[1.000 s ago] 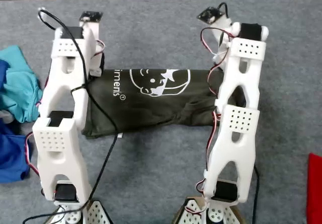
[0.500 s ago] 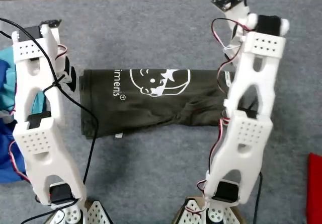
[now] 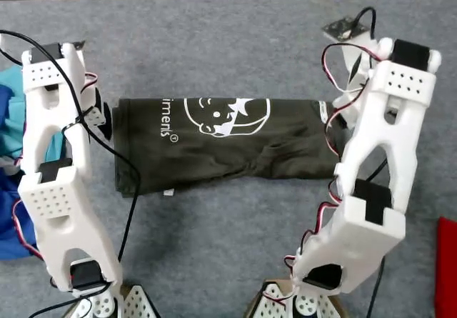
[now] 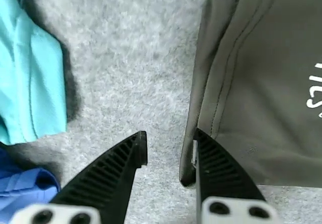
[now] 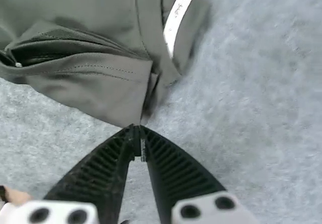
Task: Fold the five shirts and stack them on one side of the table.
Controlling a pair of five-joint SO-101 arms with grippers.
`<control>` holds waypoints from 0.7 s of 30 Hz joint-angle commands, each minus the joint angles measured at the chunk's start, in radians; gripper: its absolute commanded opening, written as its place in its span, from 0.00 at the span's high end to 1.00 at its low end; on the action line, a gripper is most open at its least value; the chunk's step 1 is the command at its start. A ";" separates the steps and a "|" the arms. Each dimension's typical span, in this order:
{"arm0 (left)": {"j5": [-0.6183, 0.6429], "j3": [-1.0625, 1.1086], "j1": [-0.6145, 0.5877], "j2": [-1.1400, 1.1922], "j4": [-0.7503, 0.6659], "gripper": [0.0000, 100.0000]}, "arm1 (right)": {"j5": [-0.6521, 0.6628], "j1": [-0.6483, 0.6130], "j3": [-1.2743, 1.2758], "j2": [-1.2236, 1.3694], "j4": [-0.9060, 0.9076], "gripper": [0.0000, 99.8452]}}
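Observation:
A dark olive shirt [image 3: 221,143] with white print lies folded into a long band across the middle of the grey table. My left gripper [image 4: 170,146] is low at its left end, open, with only carpet between the fingers; one finger [image 4: 216,168] rests against the shirt's hem [image 4: 201,113]. In the high view this gripper [image 3: 103,118] sits just off the shirt's left edge. My right gripper [image 5: 137,132] is shut on nothing, its tips just off the shirt's [image 5: 75,32] right end near the white neck label [image 5: 177,12]. The right arm [image 3: 385,139] stands over that end.
A teal shirt [image 3: 8,111] and a blue shirt [image 3: 8,218] lie crumpled at the table's left edge, close to the left arm; the left wrist view shows the teal shirt [image 4: 30,73] and blue shirt [image 4: 20,194] too. A red shirt [image 3: 446,268] pokes in at the right edge.
Both arms have swung outward from over the shirt, the left one to the left end, the right one farther right. The shirt's left end now lies uncovered.

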 commanded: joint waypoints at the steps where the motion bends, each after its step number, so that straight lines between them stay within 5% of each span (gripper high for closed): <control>1: 0.020 0.006 0.002 -0.022 0.015 0.84 | -0.021 0.008 0.054 -0.094 -0.046 0.99; 10: 0.063 0.298 0.051 -0.384 -0.009 0.84 | -0.017 0.013 0.170 -0.229 -0.060 0.99; 21: 0.348 0.818 0.176 -0.743 -0.321 0.78 | 0.029 0.015 0.487 -0.395 -0.213 0.99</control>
